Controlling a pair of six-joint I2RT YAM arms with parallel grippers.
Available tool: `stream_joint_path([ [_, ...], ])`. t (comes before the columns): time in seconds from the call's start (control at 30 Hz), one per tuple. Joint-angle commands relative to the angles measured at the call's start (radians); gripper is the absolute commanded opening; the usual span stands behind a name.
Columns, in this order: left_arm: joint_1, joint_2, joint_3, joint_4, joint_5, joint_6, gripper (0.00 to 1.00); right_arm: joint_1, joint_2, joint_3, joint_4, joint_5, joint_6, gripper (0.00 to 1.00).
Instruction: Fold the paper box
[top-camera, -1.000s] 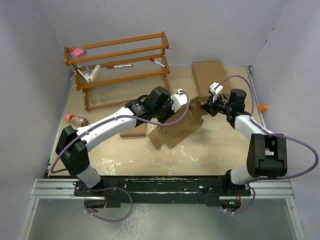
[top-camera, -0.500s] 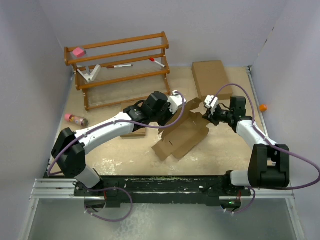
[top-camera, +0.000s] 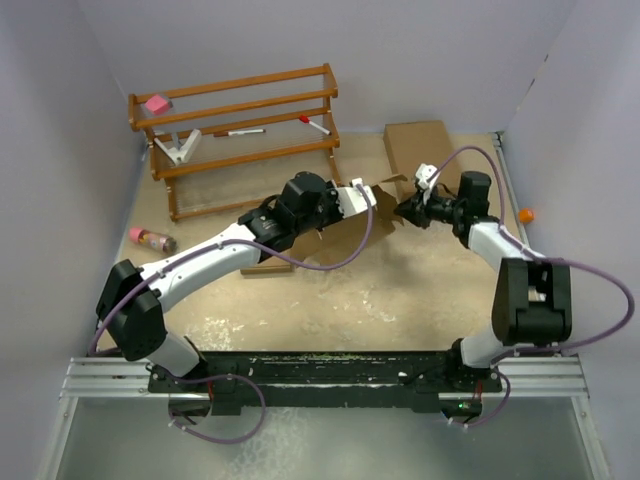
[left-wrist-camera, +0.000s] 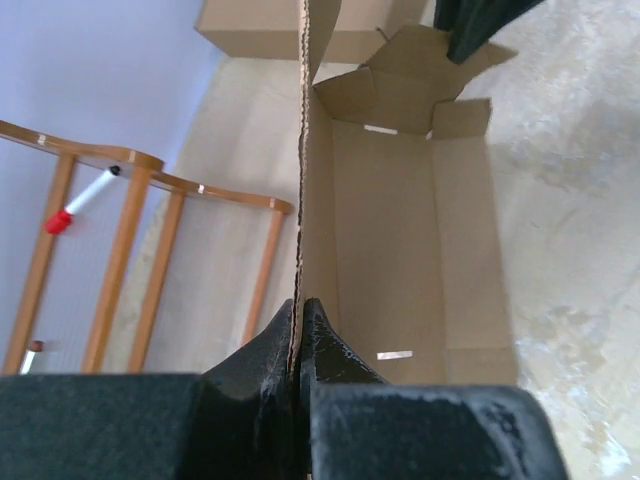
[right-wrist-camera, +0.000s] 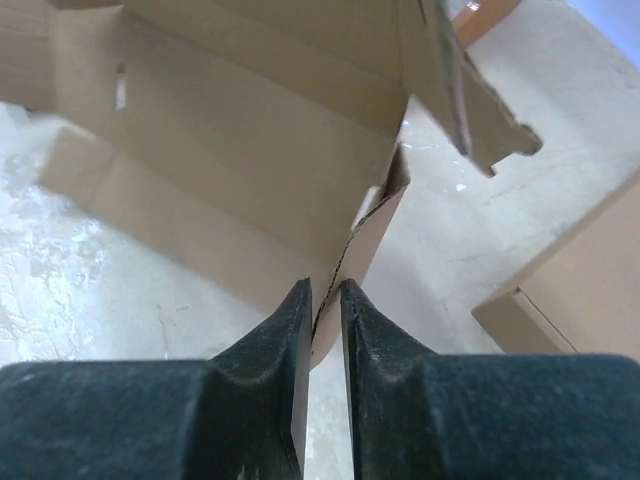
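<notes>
The paper box (left-wrist-camera: 400, 250) is a half-opened brown cardboard blank with notched end flaps. My left gripper (left-wrist-camera: 299, 305) is shut on the thin edge of its long side wall and holds it up on edge. In the top view the paper box (top-camera: 386, 222) shows as a broad panel below the left gripper and a small patch between the left gripper (top-camera: 366, 196) and the right gripper (top-camera: 404, 211). In the right wrist view an end flap of the paper box (right-wrist-camera: 240, 130) runs down between the fingers of my right gripper (right-wrist-camera: 325, 290). Those jaws stand slightly apart, with a gap beside the flap.
A large flat brown box (top-camera: 420, 150) lies at the back right, just behind the grippers. Another brown box (top-camera: 268, 266) lies under the left arm. A wooden rack (top-camera: 240, 130) with markers stands back left. A pink bottle (top-camera: 150, 238) and an orange object (top-camera: 526, 213) lie near the walls.
Both arms have carried the paper box from the table's middle up and back toward the flat box. The right jaws, pinched shut before, have parted slightly.
</notes>
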Motion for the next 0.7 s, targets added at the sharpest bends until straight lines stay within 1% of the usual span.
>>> stream_joint_path([
  [0.0,0.034,-0.069,-0.015,0.125,0.036,0.13,0.04,-0.006,0.096,0.172,-0.251,-0.173,-0.068,0.26],
  [0.03,0.04,-0.081,-0.035,0.14,0.056,0.13,0.04,-0.019,0.105,0.223,-0.392,-0.209,-0.183,0.31],
  [0.07,0.047,-0.097,-0.059,0.157,0.072,0.134,0.04,-0.041,0.114,0.27,-0.552,-0.259,-0.35,0.36],
  [0.17,0.068,-0.14,-0.132,0.195,0.12,0.156,0.04,-0.136,0.144,0.389,-0.972,-0.35,-0.742,0.55],
  [0.2,0.074,-0.154,-0.155,0.21,0.134,0.167,0.04,-0.168,0.157,0.424,-1.081,-0.356,-0.841,0.58],
  [0.23,0.078,-0.169,-0.176,0.221,0.154,0.183,0.04,-0.194,0.172,0.458,-1.154,-0.354,-0.898,0.58],
  [0.27,0.082,-0.182,-0.195,0.23,0.179,0.199,0.04,-0.214,0.184,0.483,-1.179,-0.349,-0.906,0.6],
  [0.3,0.086,-0.196,-0.214,0.242,0.197,0.217,0.04,-0.228,0.192,0.502,-1.165,-0.337,-0.879,0.64],
  [0.33,0.085,-0.205,-0.228,0.253,0.213,0.233,0.04,-0.234,0.192,0.51,-1.102,-0.318,-0.798,0.65],
  [0.37,0.085,-0.213,-0.237,0.254,0.228,0.247,0.04,-0.235,0.182,0.505,-0.944,-0.281,-0.68,0.66],
  [0.4,0.085,-0.216,-0.242,0.248,0.242,0.259,0.04,-0.234,0.163,0.482,-0.786,-0.242,-0.528,0.66],
  [0.43,0.085,-0.219,-0.244,0.241,0.251,0.27,0.04,-0.234,0.141,0.453,-0.636,-0.196,-0.396,0.68],
  [0.5,0.084,-0.224,-0.253,0.229,0.277,0.283,0.04,-0.232,0.109,0.385,-0.334,-0.091,-0.175,0.78],
  [0.53,0.085,-0.23,-0.26,0.226,0.296,0.291,0.04,-0.232,0.11,0.376,-0.268,-0.064,-0.131,0.82],
  [0.57,0.085,-0.235,-0.272,0.228,0.312,0.301,0.04,-0.228,0.129,0.384,-0.242,-0.056,-0.119,0.84],
  [0.6,0.085,-0.243,-0.285,0.238,0.332,0.302,0.04,-0.223,0.147,0.403,-0.239,-0.056,-0.116,0.83],
  [0.67,0.082,-0.254,-0.315,0.254,0.367,0.301,0.04,-0.195,0.202,0.441,-0.278,-0.053,-0.142,0.79],
])
